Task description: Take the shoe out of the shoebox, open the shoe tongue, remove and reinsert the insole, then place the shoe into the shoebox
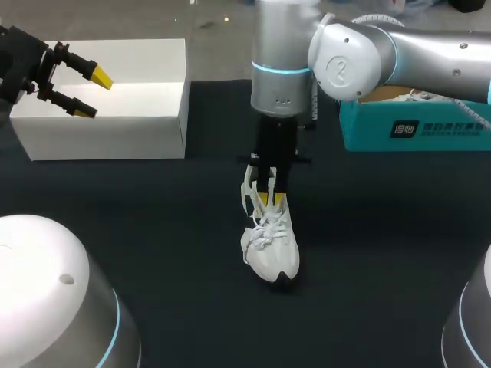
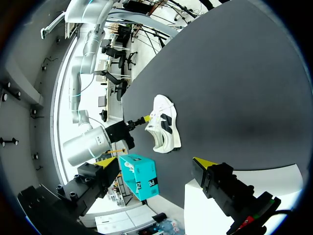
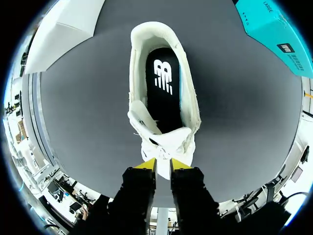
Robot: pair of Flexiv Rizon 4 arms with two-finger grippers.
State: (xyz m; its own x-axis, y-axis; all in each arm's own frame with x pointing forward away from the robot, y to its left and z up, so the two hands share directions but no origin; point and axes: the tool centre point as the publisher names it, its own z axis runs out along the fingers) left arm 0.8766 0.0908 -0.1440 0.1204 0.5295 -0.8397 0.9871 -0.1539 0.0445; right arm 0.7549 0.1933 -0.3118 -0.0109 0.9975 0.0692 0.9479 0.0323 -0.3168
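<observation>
- The dark surface (image 1: 153, 230) carries a white box (image 1: 138, 123) at the far left and a teal box (image 1: 414, 134) at the far right.
- Your white shoe (image 1: 270, 253) stands upright near the middle, out of both boxes, toe towards the near edge.
- Your right pincer (image 1: 269, 201) comes straight down onto the shoe, its yellow tips drawn close and pinching the tongue (image 3: 168, 142).
- The black insole (image 3: 164, 93) lies inside the shoe, behind the tongue.
- Your left pincer (image 1: 92, 93) hangs over the white box with its fingers spread, holding nothing.
</observation>
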